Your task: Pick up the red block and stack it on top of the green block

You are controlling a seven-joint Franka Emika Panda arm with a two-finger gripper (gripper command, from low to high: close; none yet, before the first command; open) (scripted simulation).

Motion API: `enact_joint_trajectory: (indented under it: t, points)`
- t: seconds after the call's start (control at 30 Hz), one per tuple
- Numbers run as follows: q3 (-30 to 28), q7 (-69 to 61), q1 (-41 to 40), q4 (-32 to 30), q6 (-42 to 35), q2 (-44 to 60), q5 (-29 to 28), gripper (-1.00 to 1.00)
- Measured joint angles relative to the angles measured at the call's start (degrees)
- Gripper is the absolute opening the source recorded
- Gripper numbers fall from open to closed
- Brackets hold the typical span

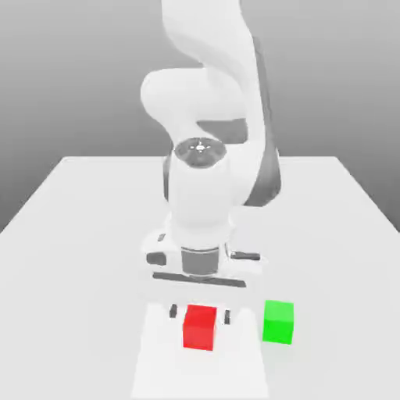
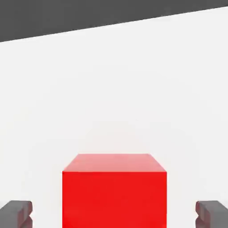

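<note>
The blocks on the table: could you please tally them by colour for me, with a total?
Red: 1, the red block, between the gripper's open fingers
Green: 1, the green block, off toward the exterior view's right
Total: 2

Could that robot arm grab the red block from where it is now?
Most likely yes: the gripper is open, its fingers standing on either side of the red block with gaps between. The green block sits off to one side, apparently clear of the fingers.
</note>
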Motion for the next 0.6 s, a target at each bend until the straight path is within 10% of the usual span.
enact_joint_trajectory:
  t: [0.6]
  points:
    - [2.7, -7.3, 5.4, -2.0, -13.1, -15.3, 2.6, -1.00]
